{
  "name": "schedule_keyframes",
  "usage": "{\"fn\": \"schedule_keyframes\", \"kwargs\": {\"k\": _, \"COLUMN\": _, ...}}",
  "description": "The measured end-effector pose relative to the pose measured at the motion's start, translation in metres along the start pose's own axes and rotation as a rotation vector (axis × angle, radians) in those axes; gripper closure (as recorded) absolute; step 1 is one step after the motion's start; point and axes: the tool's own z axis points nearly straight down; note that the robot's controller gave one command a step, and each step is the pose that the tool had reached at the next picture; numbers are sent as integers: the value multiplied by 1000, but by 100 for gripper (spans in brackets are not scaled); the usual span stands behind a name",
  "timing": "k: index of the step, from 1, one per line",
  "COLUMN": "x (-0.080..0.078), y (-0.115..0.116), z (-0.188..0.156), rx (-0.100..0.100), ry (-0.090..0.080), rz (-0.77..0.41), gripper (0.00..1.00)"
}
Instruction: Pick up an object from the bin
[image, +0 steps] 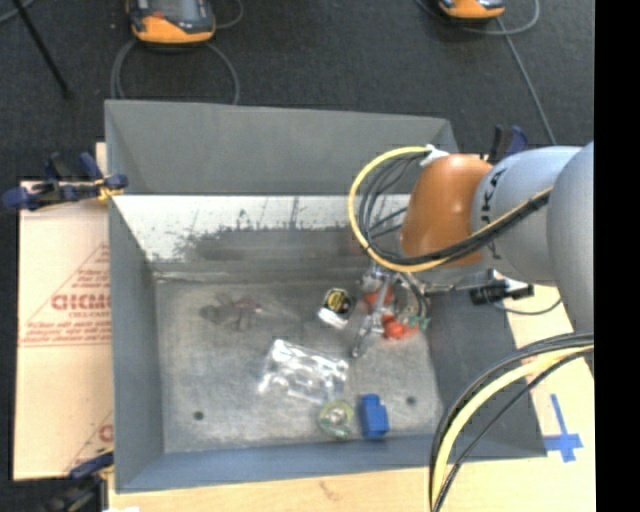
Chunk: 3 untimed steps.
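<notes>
Hovering low, the tool (372, 322) sits beside a small white-and-yellow piece (334, 305); open or closed, can't tell. It should centre squarely before closing.

One camera sits above the bin (132, 330) and looks down at a slant from its near side. It takes in the whole bin floor. The arm (545, 215) enters from the right.
</notes>
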Motion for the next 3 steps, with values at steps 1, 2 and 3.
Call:
{"fn": "schedule_keyframes", "kwargs": {"k": 1, "x": -12, "y": 65, "z": -40, "rx": -1, "ry": 10, "rz": 245, "gripper": 0}}
{"fn": "schedule_keyframes", "kwargs": {"k": 2, "x": -5, "y": 30, "z": -30, "rx": 6, "ry": 16, "rz": 361, "gripper": 0}}
{"fn": "schedule_keyframes", "kwargs": {"k": 3, "x": -19, "y": 17, "z": -2, "rx": 6, "ry": 13, "rz": 484, "gripper": 0}}
